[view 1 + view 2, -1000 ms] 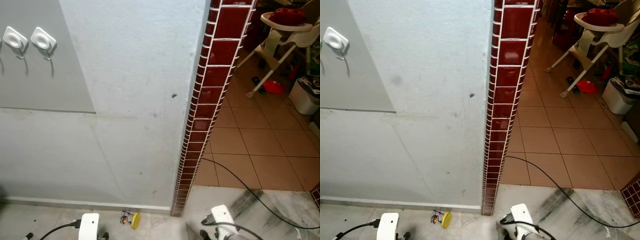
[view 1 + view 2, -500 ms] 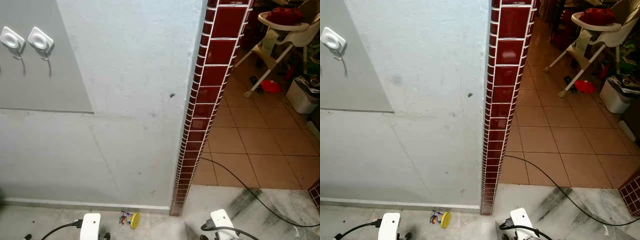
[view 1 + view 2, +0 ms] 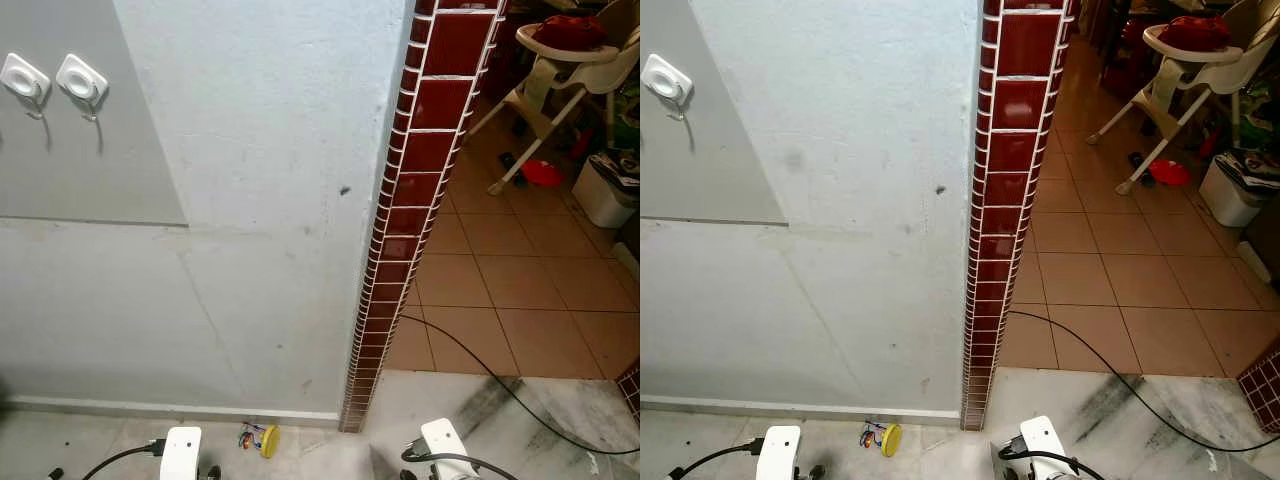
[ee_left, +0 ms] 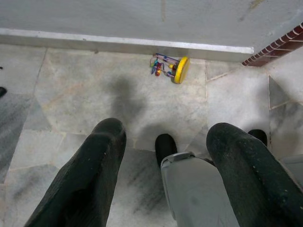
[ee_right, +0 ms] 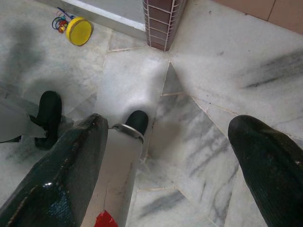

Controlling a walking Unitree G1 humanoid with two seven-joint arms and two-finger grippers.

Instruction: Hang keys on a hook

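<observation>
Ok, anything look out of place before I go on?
Yes: a bead toy, on a yellow base, lies on the floor at the foot of the wall. Both hooks up on the grey panel hang bare, and both hands are open and hold nothing.

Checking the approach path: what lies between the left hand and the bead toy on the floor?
Bare marble floor, seen in the left wrist view, separates the open left hand from the bead toy.

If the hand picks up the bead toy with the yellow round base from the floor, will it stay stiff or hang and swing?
The toy would probably stay stiff, since its beaded wires are fixed to the base. The yellow base looks like a disc resting on its edge, so a push might roll it.
</observation>
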